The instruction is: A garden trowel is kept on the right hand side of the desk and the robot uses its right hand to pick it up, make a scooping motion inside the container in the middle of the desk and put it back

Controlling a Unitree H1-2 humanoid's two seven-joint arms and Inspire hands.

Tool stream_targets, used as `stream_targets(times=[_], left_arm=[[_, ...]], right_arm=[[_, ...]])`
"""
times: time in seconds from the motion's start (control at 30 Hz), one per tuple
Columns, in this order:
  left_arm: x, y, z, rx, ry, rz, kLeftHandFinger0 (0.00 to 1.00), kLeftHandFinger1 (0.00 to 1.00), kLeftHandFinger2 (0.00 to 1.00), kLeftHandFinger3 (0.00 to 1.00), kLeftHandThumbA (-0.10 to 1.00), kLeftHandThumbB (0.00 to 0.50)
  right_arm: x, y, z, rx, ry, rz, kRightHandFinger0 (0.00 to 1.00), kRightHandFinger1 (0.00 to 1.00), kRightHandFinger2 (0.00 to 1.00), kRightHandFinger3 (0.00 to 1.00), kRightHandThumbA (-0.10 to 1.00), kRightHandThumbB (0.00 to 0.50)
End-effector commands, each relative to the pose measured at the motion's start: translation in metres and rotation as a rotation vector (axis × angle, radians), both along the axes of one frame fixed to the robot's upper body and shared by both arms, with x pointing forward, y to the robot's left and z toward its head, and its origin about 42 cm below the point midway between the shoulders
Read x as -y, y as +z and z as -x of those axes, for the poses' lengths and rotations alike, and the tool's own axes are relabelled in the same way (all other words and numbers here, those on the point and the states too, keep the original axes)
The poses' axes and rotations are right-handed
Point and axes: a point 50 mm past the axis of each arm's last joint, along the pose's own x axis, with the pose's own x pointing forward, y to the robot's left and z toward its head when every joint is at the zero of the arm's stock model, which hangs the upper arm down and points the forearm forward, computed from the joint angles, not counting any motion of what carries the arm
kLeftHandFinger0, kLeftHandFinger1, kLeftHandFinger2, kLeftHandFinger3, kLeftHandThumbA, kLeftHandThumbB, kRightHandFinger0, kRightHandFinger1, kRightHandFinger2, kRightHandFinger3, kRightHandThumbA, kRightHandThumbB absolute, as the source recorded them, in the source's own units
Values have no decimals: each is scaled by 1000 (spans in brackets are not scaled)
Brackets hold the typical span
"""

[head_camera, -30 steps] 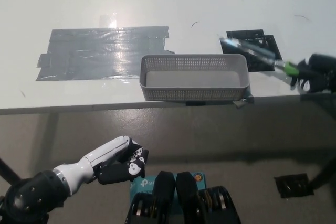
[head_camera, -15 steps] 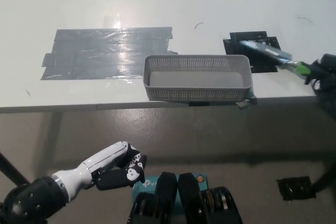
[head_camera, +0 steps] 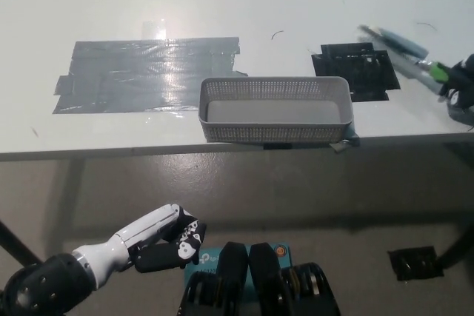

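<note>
A garden trowel (head_camera: pixel 396 48) with a grey blade and a green handle hangs tilted above the desk at the far right, its blade blurred. My black right hand (head_camera: pixel 461 86) is shut on its handle at the picture's right edge. A grey perforated container (head_camera: pixel 274 109) stands at the desk's front middle, to the left of the trowel. My white left hand (head_camera: pixel 159 234) rests low at the bottom left, below the desk edge, fingers curled loosely and holding nothing.
A black mat (head_camera: pixel 355 70) lies on the desk behind the container's right end. A patch of grey tape (head_camera: pixel 148 72) covers the desk to the left. The desk's front edge (head_camera: pixel 148 149) runs across the picture's middle.
My right hand has carried the trowel up and to the right, away from the container and past the black mat. The left hand has stayed low.
</note>
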Motion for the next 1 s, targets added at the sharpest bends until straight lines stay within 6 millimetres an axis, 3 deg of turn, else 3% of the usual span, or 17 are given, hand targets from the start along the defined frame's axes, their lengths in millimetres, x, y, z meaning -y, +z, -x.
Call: stream_targets(times=[0.0,0.03,0.07,0.1,0.13,0.17,0.2,0.23,0.27,0.3,0.33,0.37,0.4,0.5,0.57,0.63,0.97], left_arm=[[-3,17,-3,44,-26,-22,250,259,299,409,-100,499],[-3,17,-3,47,-28,-24,251,259,299,410,-100,498],[-3,18,-3,53,-33,-29,255,262,306,420,-100,494],[-3,18,-3,50,-30,-31,264,273,320,434,-100,492],[-3,17,-3,47,-29,-37,268,276,325,438,-100,493],[-4,17,-3,47,-31,-37,272,280,334,438,-100,495],[-3,18,-3,49,-34,-34,260,269,323,428,-100,494],[-3,19,-3,42,-33,-32,273,278,326,427,-100,491],[-3,19,-3,46,-34,-34,277,279,325,427,-100,492],[-3,18,-3,50,-32,-37,278,277,323,424,-100,493],[-3,19,-3,46,-28,-39,280,277,322,424,-100,491],[-3,19,-3,45,-28,-40,282,278,323,424,-100,489],[-4,21,-4,54,-30,-46,284,279,323,425,-100,492],[-5,20,-5,52,-42,-34,277,274,321,428,-100,496],[-5,21,-4,48,-34,-27,280,272,320,427,-100,500],[-6,21,-3,46,-30,-34,286,275,323,428,-100,500],[-8,17,0,38,-31,-43,287,272,306,427,-99,489]], right_arm=[[-24,37,-12,99,60,28,302,604,777,743,-100,40],[-25,37,-11,96,69,26,323,598,744,795,-100,18],[-28,36,-10,92,78,6,235,433,587,1000,-70,36],[-34,37,-7,74,113,10,281,429,610,1000,60,98],[-34,36,-7,71,119,12,278,372,562,1000,118,99],[-36,36,-5,65,143,35,364,476,715,1000,169,123],[-38,36,-2,61,180,76,607,680,917,1000,245,169],[-39,35,-2,58,188,83,739,784,1000,1000,248,191],[-40,35,-1,58,194,89,937,1000,1000,1000,259,232],[-41,35,-1,61,210,110,1000,1000,1000,1000,290,238],[-42,37,-1,48,228,173,1000,1000,1000,1000,387,268],[-42,37,-1,46,229,179,1000,1000,1000,1000,390,274],[-43,43,-2,25,234,282,1000,1000,1000,1000,583,354],[-38,48,-3,-2,187,346,1000,1000,1000,1000,689,500],[-32,54,-2,-2,155,363,1000,1000,1000,1000,812,500],[-30,57,-2,5,142,388,1000,1000,1000,1000,867,500],[-25,66,5,53,107,433,1000,1000,1000,1000,986,500]])
